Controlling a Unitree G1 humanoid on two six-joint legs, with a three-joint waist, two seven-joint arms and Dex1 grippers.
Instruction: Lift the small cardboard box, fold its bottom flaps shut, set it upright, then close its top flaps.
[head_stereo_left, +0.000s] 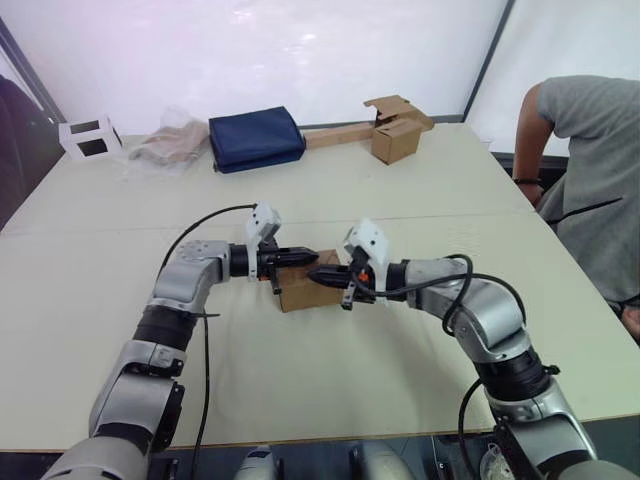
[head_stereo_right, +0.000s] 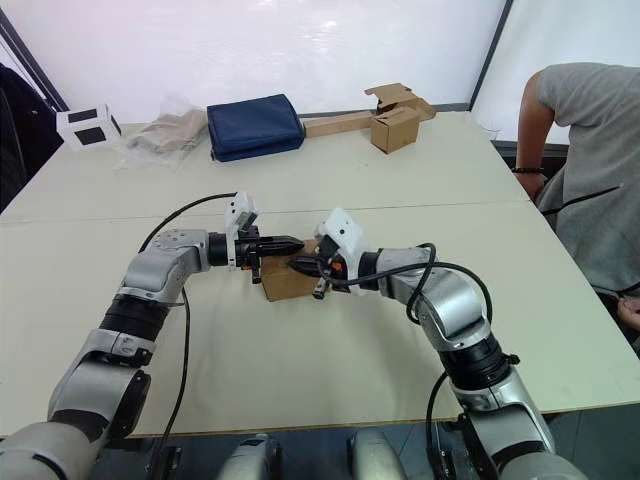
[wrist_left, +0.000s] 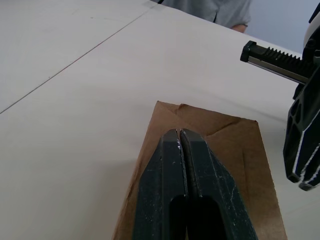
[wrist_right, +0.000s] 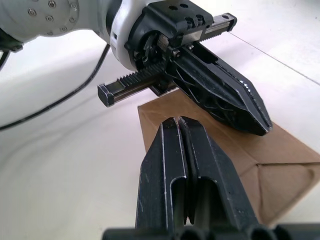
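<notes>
Sitting mid-table (head_stereo_left: 90, 290), the small cardboard box (head_stereo_left: 305, 293) has both grippers over its upper face. Left gripper (head_stereo_left: 305, 257) has its fingers pressed together, nothing between them, tips over the box's far part. Right gripper (head_stereo_left: 322, 274) likewise pinched closed w/ nothing held, tips meeting the left one's from the opp. side. Flaps (wrist_right: 280, 180) on that upper face look folded flat (seams form a triangle in the right wrist view); whether tips actually touch the cardboard is hard to tell. Far side: second open box (head_stereo_left: 397, 132), navy bag (head_stereo_left: 255, 138), a person (head_stereo_left: 590, 170) at the right edge.
</notes>
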